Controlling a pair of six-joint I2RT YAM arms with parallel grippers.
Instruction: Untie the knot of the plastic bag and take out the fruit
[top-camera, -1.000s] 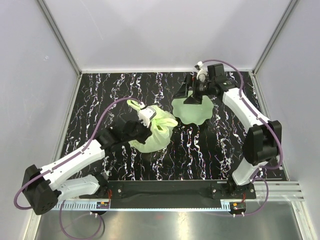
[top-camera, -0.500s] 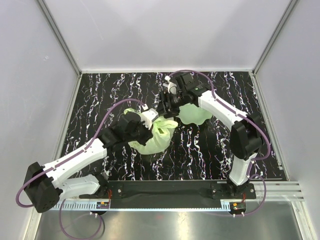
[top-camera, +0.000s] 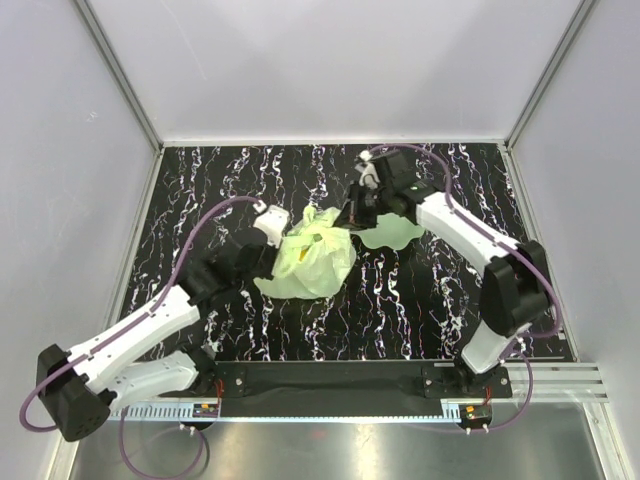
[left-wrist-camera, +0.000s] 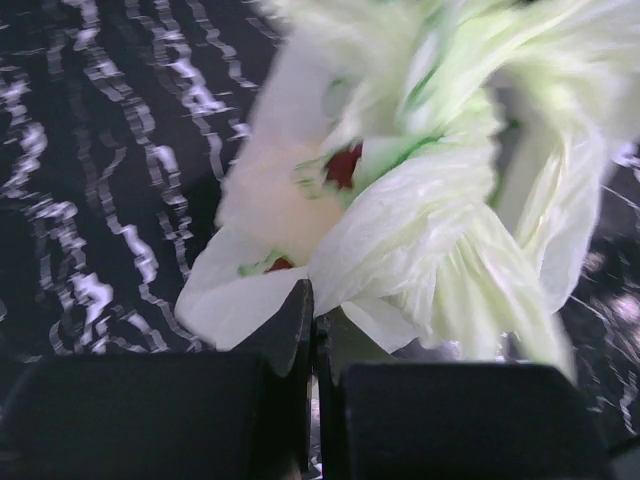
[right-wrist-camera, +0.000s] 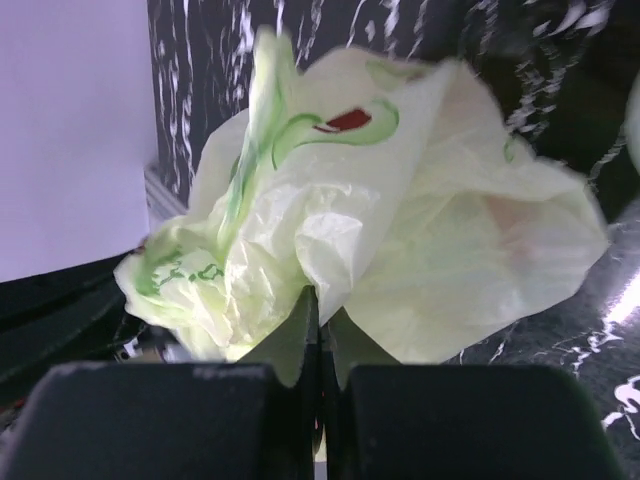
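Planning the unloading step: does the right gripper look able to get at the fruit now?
Probably not: the right gripper is shut on the plastic bag, and the fruit shows only as a tinge through the film.

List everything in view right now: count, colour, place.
plastic bag: 1, pale yellow-green, crinkly, mid-table, just left of the dish.
fruit: count cannot tell, one small yellow-orange spot at the bag's top; the rest is hidden by the film.
dish: 1, green, wavy-edged, right of the bag, partly under the right arm.
table: 1, black with white veining, under everything.
cables: 2, purple, one along each arm.
left gripper: 1, black fingers, shut on the bag's left edge.
right gripper: 1, black fingers, shut on the bag's side nearest the dish.
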